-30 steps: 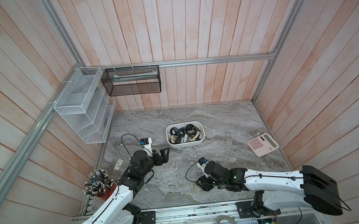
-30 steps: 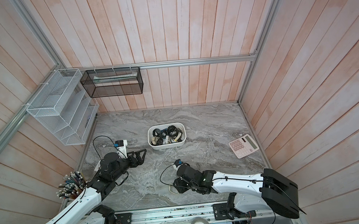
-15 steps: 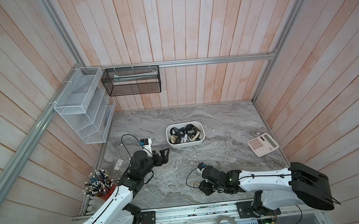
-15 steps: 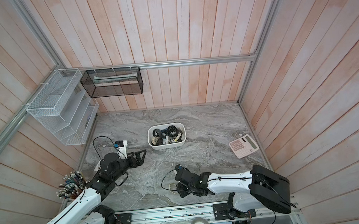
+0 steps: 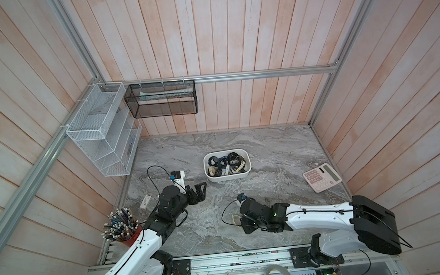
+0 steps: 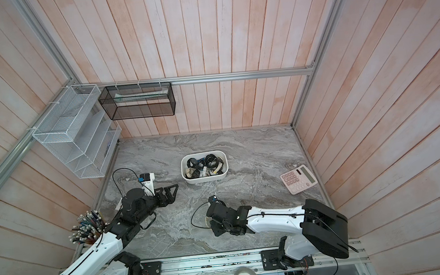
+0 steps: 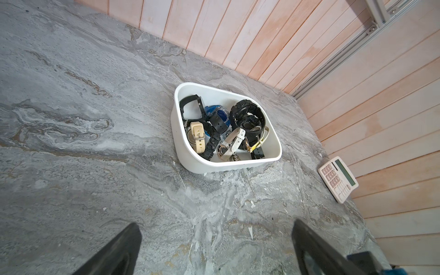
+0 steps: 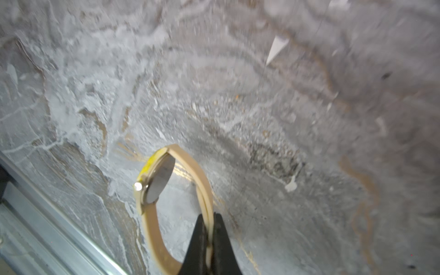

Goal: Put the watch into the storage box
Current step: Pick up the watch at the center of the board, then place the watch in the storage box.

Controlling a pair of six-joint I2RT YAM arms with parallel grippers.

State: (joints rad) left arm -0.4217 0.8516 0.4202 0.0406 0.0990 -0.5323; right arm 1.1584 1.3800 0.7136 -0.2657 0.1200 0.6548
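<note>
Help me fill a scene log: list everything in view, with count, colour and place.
watch: one, tan strap, gold case, near front edge.
storage box: one, white, mid-table.
watches in box: several, mostly black, heaped.
calculator: one, pink, right side.
pen cup: one, red, front-left corner.
wire rack: one, white, left wall.
mesh basket: one, black, back wall.
table: one, grey marble.
left claw: one, black, open, left of box.
right claw: one, black, shut on watch strap.
</note>
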